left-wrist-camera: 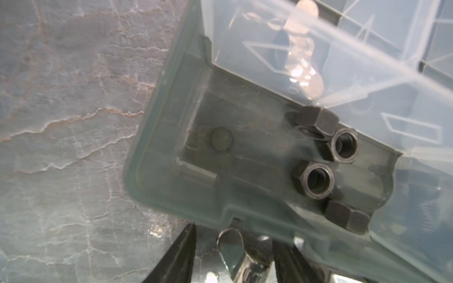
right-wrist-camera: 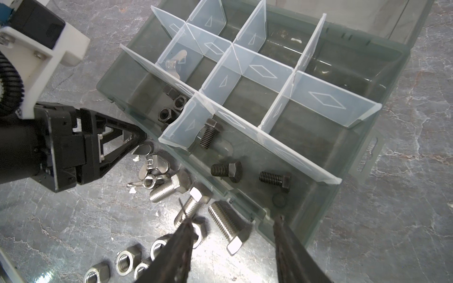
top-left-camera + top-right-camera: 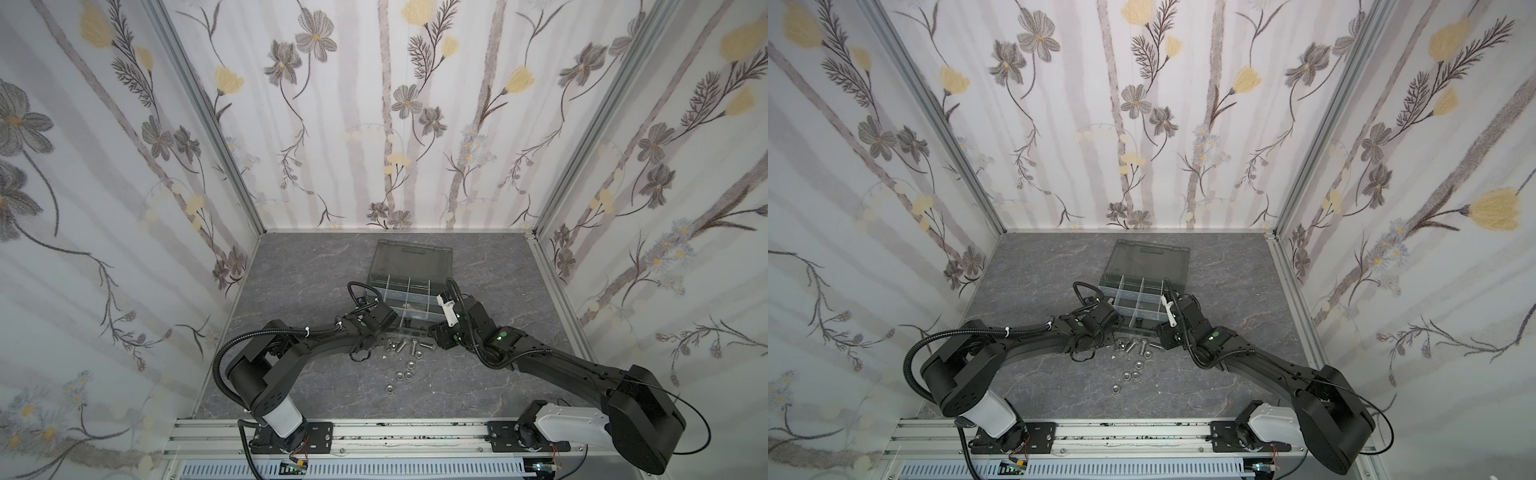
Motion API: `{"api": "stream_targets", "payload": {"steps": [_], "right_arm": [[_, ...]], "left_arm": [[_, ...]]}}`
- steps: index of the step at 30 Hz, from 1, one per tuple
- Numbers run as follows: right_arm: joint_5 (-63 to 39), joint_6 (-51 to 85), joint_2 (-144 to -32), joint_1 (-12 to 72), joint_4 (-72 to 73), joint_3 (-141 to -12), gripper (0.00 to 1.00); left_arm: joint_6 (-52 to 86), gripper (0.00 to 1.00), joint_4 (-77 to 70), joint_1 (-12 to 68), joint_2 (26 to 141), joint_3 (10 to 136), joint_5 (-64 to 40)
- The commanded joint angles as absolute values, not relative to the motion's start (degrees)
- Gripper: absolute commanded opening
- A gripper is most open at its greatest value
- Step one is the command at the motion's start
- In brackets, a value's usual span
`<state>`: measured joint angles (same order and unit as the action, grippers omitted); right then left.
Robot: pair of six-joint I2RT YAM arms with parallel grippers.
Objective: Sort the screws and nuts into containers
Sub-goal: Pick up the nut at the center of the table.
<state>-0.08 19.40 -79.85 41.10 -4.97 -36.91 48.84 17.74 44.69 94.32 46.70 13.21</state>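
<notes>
Straddles wing nut [image 1: 230,242] with left gripper [image 1: 234,234] beside organiser case [image 1: 152,152]; cannot tell whether clamped. Hovers with right gripper [image 2: 232,218] released over silver screw [image 2: 225,225]. Shows black nuts [image 1: 316,181], black screws [image 2: 226,169] in separate compartments [image 2: 247,154].

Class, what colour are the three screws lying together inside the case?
Black; the screws show best in the right wrist view.

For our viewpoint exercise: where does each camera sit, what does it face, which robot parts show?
Top views: high at the front, looking down on the dark grey plastic organiser case; left arm, right arm show.
Left wrist: on that arm, facing black hexagonal nuts in the case; left gripper shows.
Right wrist: on that arm, facing shiny silver screws beside the case; right gripper, left gripper show.
Both wrist views share the nuts.
</notes>
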Motion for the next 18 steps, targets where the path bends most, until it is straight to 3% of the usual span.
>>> {"api": "stream_targets", "payload": {"steps": [1, 18], "right_arm": [[-1.24, 19.16, -79.41, 40.79, -2.37, -36.63, 0.53], [-2.18, 18.81, -79.54, 39.29, -1.23, -35.25, 0.52]], "left_arm": [[46.72, 0.51, 30.04, 44.82, 95.54, 46.64, 7.39], [41.16, 0.37, 35.16, 45.26, 95.10, 47.61, 6.79]]}}
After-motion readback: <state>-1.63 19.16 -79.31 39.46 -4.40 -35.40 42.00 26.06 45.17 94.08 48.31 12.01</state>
